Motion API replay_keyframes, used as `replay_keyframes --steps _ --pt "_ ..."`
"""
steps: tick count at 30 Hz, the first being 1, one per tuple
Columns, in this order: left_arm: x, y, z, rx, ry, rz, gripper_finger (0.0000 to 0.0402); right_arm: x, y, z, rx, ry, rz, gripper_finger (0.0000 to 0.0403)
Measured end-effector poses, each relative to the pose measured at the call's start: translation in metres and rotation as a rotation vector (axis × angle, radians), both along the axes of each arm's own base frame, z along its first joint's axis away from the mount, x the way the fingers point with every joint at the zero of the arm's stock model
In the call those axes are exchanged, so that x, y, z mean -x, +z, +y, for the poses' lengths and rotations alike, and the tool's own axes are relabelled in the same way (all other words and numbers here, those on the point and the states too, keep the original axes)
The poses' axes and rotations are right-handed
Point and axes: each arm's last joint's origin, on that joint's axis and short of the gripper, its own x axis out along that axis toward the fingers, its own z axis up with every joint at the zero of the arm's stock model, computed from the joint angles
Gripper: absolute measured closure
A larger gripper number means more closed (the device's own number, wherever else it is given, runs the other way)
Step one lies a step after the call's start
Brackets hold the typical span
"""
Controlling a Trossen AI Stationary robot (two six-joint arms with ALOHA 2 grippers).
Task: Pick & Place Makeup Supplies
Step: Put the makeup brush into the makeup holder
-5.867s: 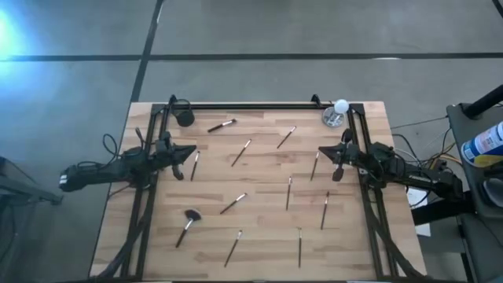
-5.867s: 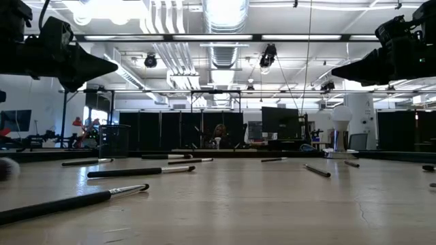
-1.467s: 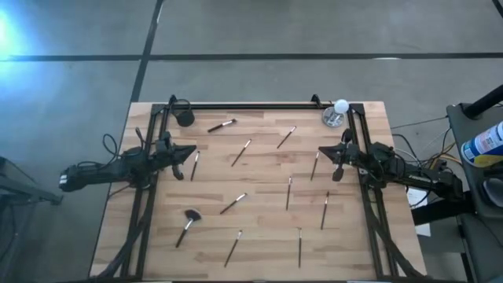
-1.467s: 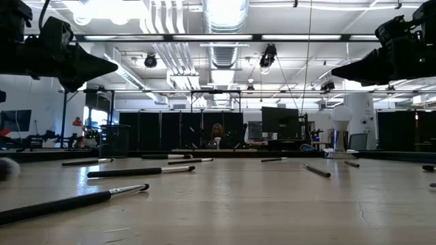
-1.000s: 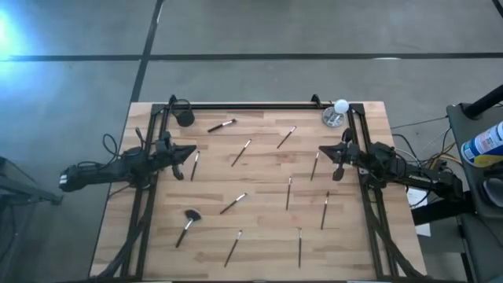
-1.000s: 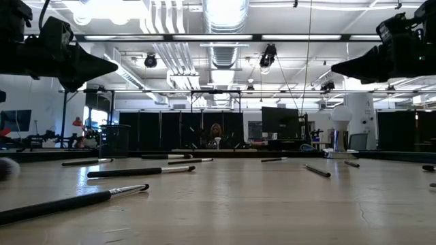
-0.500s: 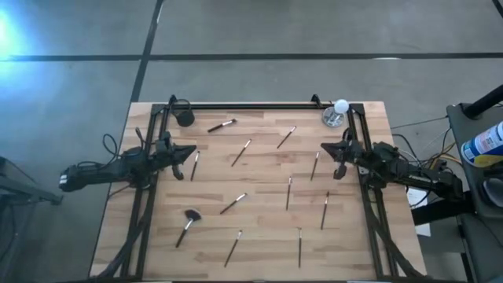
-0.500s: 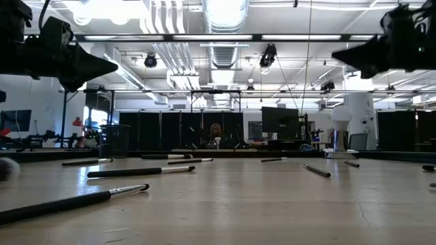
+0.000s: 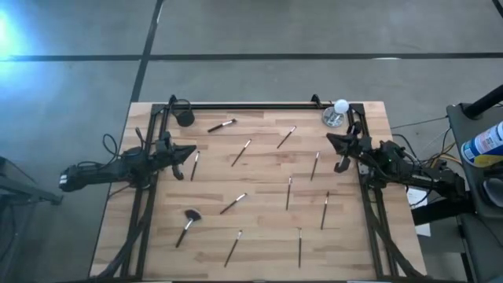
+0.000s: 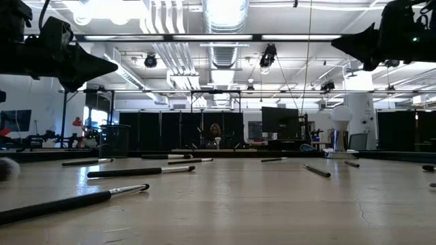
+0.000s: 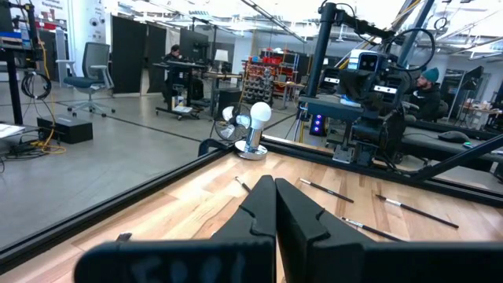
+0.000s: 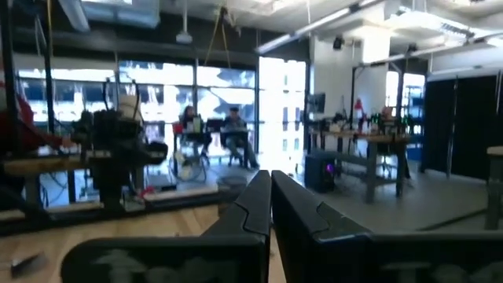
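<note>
Several thin dark-handled makeup brushes lie flat and scattered on the wooden table, among them one near the far edge (image 9: 222, 125), one in the middle (image 9: 233, 203) and a fluffy-headed one (image 9: 187, 223). The low view shows two close by (image 10: 139, 172). My left gripper (image 9: 191, 152) hovers shut over the table's left side, above a short brush (image 9: 195, 165). In its wrist view its fingertips (image 11: 274, 189) are closed together. My right gripper (image 9: 328, 139) is shut and raised over the right side, high in the low view (image 10: 335, 42). Its wrist view (image 12: 271, 177) looks into the room.
A small black cup (image 9: 185, 118) stands at the far left corner. A white ball on a silver base (image 9: 336, 112) stands at the far right corner, close to my right gripper. A dark metal frame (image 9: 251, 105) runs along the far edge and both sides.
My right gripper has risen and swung a little toward the table's far edge, toward the white ball, tipping upward; it has stayed shut. My left arm and the brushes have kept still.
</note>
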Motion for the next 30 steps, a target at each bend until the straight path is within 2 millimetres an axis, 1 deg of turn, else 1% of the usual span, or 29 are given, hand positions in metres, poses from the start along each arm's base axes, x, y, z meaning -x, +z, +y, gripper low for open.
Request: replay_keyframes --steps 5,11,15,18,20,24,30 --pt "0.000 0.000 0.000 0.000 0.000 0.000 0.0402 -0.009 0.004 -0.002 -0.028 0.003 0.058 0.0394" --pt "0.000 0.000 0.000 0.000 0.000 0.000 0.0402 -0.023 0.019 -0.006 -0.042 -0.002 0.106 0.0394" --pt "0.000 0.000 0.000 0.000 0.000 0.000 0.0402 -0.036 0.027 -0.012 -0.107 -0.090 0.125 0.0394" --pt "0.000 0.000 0.000 0.000 0.000 0.000 0.0402 -0.046 0.029 -0.018 -0.163 -0.181 0.150 0.0394" --pt "0.000 0.000 0.000 0.000 0.000 0.000 0.0402 -0.053 0.031 -0.020 -0.171 -0.210 0.155 0.0394" --pt "0.000 0.000 0.000 0.000 0.000 0.000 0.0402 -0.068 0.036 -0.024 -0.154 -0.217 0.158 0.0394" --pt "0.000 0.000 0.000 0.000 0.000 0.000 0.0402 -0.088 0.035 -0.029 -0.144 -0.224 0.199 0.0394"
